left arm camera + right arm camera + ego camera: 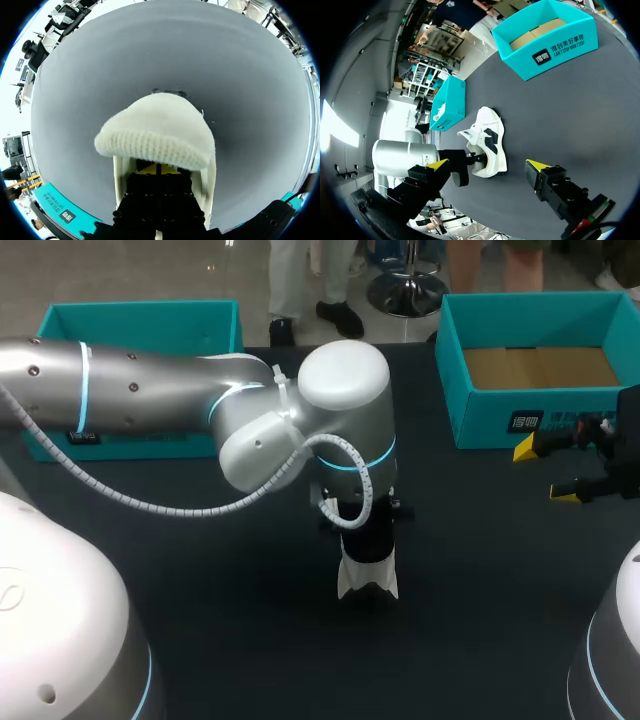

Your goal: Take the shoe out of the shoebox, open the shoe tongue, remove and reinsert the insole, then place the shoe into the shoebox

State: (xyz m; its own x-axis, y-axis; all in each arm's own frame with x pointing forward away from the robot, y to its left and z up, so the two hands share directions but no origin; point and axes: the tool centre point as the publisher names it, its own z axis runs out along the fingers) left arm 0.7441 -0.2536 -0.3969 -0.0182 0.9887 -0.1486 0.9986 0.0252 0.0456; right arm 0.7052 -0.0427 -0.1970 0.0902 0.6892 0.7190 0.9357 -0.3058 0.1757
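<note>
My left claw (157, 170) is down on the shoe (368, 582), which sits out of the box near the middle of the tabletop (480, 620). From the left wrist I see the shoe's knit tongue or collar just ahead of the claw and the white side walls on either side of it, so I judge the fingers are at or in the shoe's opening. Only a sliver of yellow shows, but the fingers are shut, and I cannot tell whether they are pinching anything thin.

My right claw (548, 470) hangs wide open and empty by the right edge, just in front of the shoebox (540, 368) at the far right corner. The shoe lies well apart from it, toward the middle.

The shoe's long axis seems to run roughly far edge to near edge, with one end poking out on the near side of the left claw. The left arm is plainly the nearer one. I judge the tongue or insole work is in hand, and the right arm would have to cross leftward to help.
</note>
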